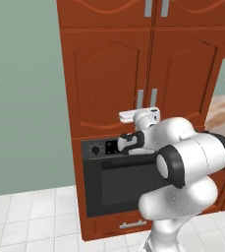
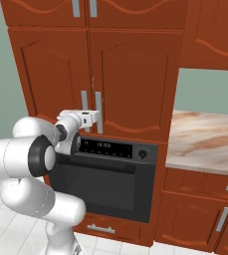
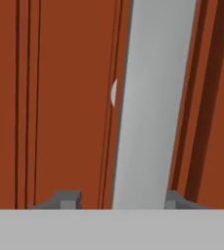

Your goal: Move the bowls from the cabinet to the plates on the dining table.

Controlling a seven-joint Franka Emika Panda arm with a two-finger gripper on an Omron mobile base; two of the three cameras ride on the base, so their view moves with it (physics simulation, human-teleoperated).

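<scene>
Your gripper (image 3: 118,200) straddles the cabinet (image 1: 109,69) door's upright bar handle (image 3: 152,102), fingertips (image 3: 67,199) standing wide apart on either side, not visibly clamped.

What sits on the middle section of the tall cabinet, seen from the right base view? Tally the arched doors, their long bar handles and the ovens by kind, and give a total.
Arched doors: 2
Long bar handles: 2
Oven: 1
Total: 5
</scene>
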